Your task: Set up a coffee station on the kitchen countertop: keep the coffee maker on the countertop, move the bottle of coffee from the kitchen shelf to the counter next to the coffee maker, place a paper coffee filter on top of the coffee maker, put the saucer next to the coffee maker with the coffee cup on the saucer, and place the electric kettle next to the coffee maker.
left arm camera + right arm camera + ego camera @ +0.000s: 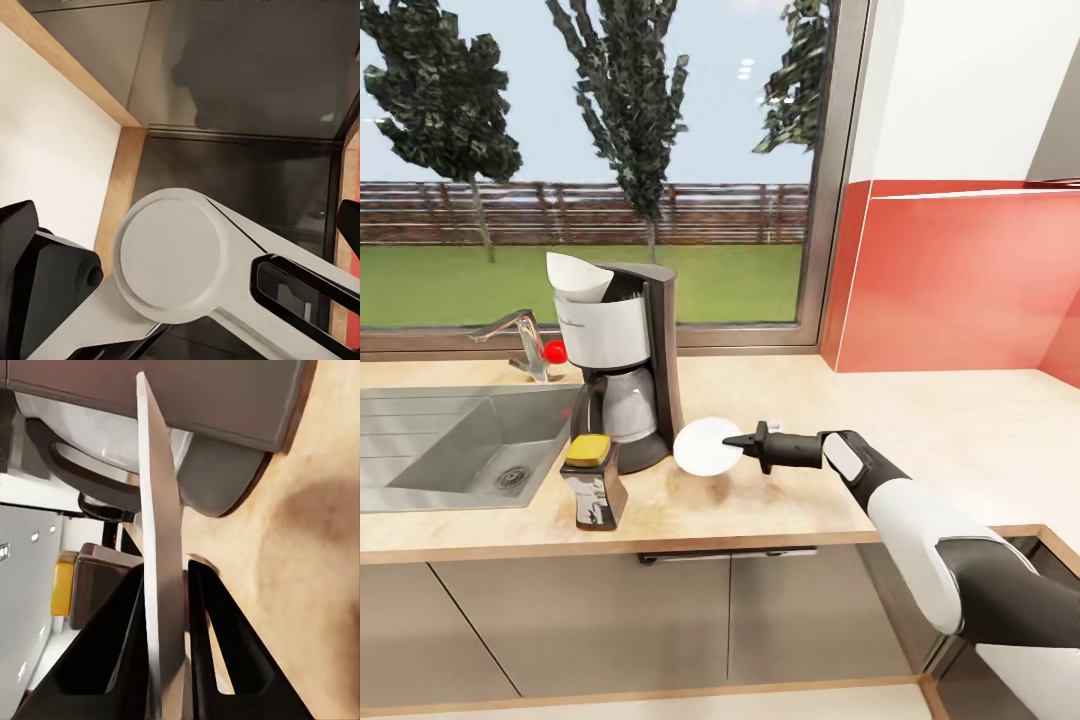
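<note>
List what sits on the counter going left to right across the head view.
Sink basin → faucet → bottle of coffee → coffee maker, with the paper filter on top → saucer, gripped on edge → right gripper.

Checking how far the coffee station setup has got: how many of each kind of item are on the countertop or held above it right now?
Coffee maker: 1
Paper coffee filter, on top of the coffee maker: 1
Bottle of coffee, in front of the coffee maker: 1
Saucer, held on edge by the right end effector: 1
Total: 4
</note>
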`<state>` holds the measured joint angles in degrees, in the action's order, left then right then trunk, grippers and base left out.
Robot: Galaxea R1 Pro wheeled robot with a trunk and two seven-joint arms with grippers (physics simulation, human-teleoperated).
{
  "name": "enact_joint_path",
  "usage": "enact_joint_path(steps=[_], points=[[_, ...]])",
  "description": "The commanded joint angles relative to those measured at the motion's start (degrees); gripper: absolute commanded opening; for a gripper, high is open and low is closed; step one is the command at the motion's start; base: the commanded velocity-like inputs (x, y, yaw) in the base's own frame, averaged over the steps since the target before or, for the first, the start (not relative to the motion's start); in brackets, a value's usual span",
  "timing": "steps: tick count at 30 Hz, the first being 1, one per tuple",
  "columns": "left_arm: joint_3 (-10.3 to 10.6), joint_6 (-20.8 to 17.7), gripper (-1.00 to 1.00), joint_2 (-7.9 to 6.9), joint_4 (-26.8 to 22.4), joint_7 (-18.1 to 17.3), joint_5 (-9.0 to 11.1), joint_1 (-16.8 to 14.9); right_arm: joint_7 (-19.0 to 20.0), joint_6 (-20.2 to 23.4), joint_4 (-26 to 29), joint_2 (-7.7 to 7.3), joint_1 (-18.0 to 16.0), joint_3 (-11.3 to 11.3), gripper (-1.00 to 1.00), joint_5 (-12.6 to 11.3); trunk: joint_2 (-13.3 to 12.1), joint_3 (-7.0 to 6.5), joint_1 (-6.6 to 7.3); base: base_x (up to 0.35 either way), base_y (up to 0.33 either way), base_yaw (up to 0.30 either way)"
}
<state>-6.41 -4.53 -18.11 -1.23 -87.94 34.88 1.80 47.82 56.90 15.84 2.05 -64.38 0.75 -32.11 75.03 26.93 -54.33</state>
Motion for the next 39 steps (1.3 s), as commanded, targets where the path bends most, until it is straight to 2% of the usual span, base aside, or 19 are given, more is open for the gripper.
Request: enact_joint_path(steps=[1,9,11,12,14,16,21,26,39], points=[[-0.4,-0.5,1.00,0.00,-0.1,-0.2,-0.4,0.0,0.2,0.3,0.0,0.05,0.0,0.0,-1.00,-0.1,0.0,0.05,0.00,0.000,0.000,0.000],[-0.4,-0.5,1.00,0.00,-0.2,-0.1,-0.4,0.0,-0.2,0.3,0.0,0.06,0.0,0.1,-1.00,0.1,0.0,0.05,0.00,0.000,0.000,0.000],[-0.4,-0.5,1.00,0.00,-0.1,-0.1,-0.4,0.0,-1.9,0.3,0.1,0.06,0.0,0.1,-1.00,0.1,0.0,0.05,0.00,0.000,0.000,0.000],[-0.4,-0.5,1.00,0.00,-0.2,-0.1,-0.4,0.0,-4.4,0.3,0.1,0.05,0.0,0.0,-1.00,0.0,0.0,0.05,0.00,0.000,0.000,0.000],[-0.4,-0.5,1.00,0.00,-0.2,-0.1,-0.4,0.0,-6.8,0.3,0.1,0.03,0.0,-0.1,-1.00,-0.1,0.0,0.05,0.00,0.000,0.000,0.000],[-0.4,-0.5,1.00,0.00,-0.1,-0.1,-0.4,0.0,-7.5,0.3,0.1,-0.08,0.0,-0.1,-1.00,-0.1,0.0,0.05,0.00,0.000,0.000,0.000],[-0.4,-0.5,1.00,0.01,-0.1,-0.1,-0.4,0.0,-8.0,0.3,0.2,-0.34,0.0,-0.1,-1.00,-0.1,0.0,0.05,0.00,0.000,0.000,0.000],[-0.4,-0.5,1.00,0.06,-0.2,-0.1,-0.4,0.0,-8.0,0.3,0.2,-0.38,0.0,-0.1,-1.00,-0.1,2.0,0.95,-1.10,0.000,0.000,0.000],[-0.4,-0.5,1.00,0.09,-0.2,-0.1,-0.4,0.0,-8.0,0.3,0.1,-0.38,0.0,-0.1,-1.00,-0.1,3.6,1.67,-1.98,0.000,0.000,0.000]])
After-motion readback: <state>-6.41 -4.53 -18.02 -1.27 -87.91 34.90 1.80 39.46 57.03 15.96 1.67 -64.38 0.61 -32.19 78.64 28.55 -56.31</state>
